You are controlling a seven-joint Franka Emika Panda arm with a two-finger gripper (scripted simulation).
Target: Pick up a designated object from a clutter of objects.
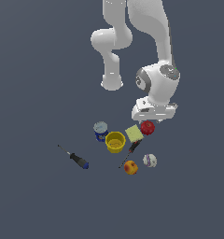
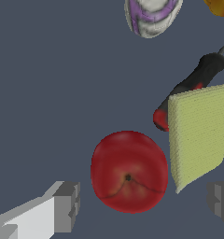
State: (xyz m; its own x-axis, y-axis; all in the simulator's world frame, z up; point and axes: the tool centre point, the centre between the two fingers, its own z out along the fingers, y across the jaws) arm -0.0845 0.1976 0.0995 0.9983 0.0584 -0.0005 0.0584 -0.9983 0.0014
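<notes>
Red apple (image 2: 129, 172) sits on bench btwn the spread jaws, nothing gripped yet; sponge (image 2: 198, 135) lies just beside it near one finger (image 2: 220, 198), so I'd drop straight down, centred on apple, w/ that finger clear of sponge before closing.

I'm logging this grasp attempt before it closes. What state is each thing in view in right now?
gripper: open, fingers either side of the red apple, not touching it
red apple: on the surface, not gripped
sponge: tilted, lying over the red-handled screwdriver
red-handled screwdriver: lying flat, partly under the sponge
yellow cup: upright, open
blue can: upright
blue-tipped screwdriver: lying flat, apart
peach: resting
white-purple ball: resting
</notes>
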